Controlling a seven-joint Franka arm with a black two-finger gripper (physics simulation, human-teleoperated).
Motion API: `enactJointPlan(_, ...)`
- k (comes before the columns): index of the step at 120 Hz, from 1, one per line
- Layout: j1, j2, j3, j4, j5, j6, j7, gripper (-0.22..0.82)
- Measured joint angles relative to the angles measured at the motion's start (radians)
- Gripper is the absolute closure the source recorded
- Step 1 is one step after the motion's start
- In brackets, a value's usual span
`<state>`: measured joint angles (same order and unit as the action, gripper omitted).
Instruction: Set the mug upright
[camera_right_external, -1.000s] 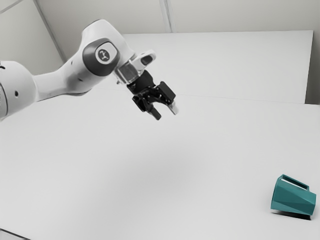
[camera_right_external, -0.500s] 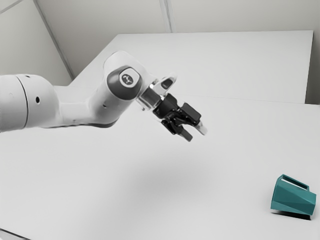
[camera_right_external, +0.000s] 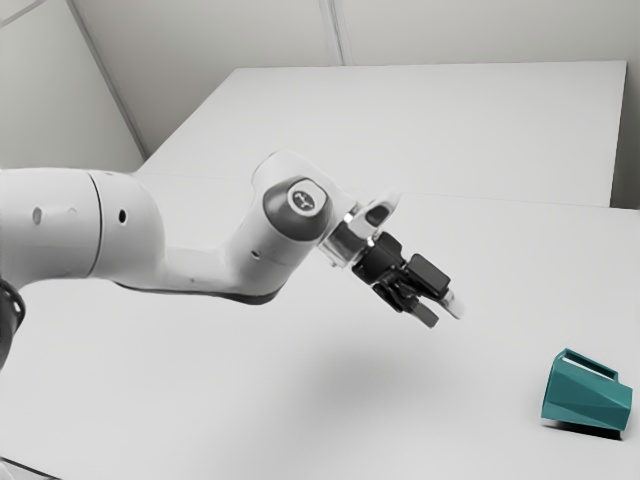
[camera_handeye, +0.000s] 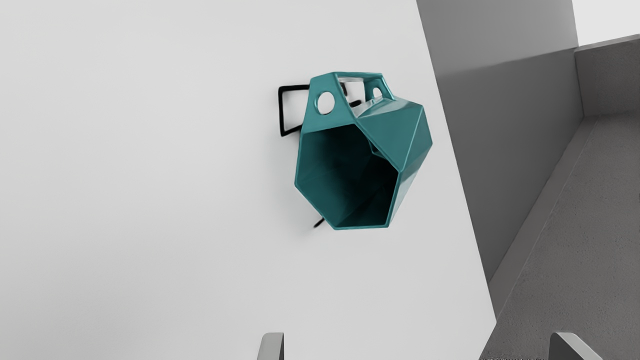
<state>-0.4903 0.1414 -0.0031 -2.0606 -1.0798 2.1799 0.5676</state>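
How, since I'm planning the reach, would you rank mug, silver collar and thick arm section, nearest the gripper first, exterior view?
1. Silver collar, behind the gripper
2. Mug, exterior view's right
3. Thick arm section, exterior view's left

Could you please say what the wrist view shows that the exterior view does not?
The wrist view adds the open mouth of the teal mug and holes in its handle. The exterior view adds the white arm, reaching in from that view's left. Both show the mug lying on its side on the table, and the open end effector.
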Motion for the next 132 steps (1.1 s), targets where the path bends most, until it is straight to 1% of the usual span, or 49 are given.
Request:
enactJointPlan(44, -0.07, 0.091, 0.0, 0.022, -0.135, 0.04, 0.117, 0.03)
enactJointPlan(62, -0.092, 0.138, 0.001, 0.076, -0.156, 0.047, 0.157, 0.03)
enactJointPlan(88, -0.12, 0.198, 0.001, 0.117, -0.178, 0.051, 0.2, 0.03)
enactJointPlan(108, -0.15, 0.259, 0.003, 0.187, -0.198, 0.051, 0.23, 0.03)
enactJointPlan(132, -0.168, 0.31, 0.002, 0.221, -0.247, 0.05, 0.27, 0.03)
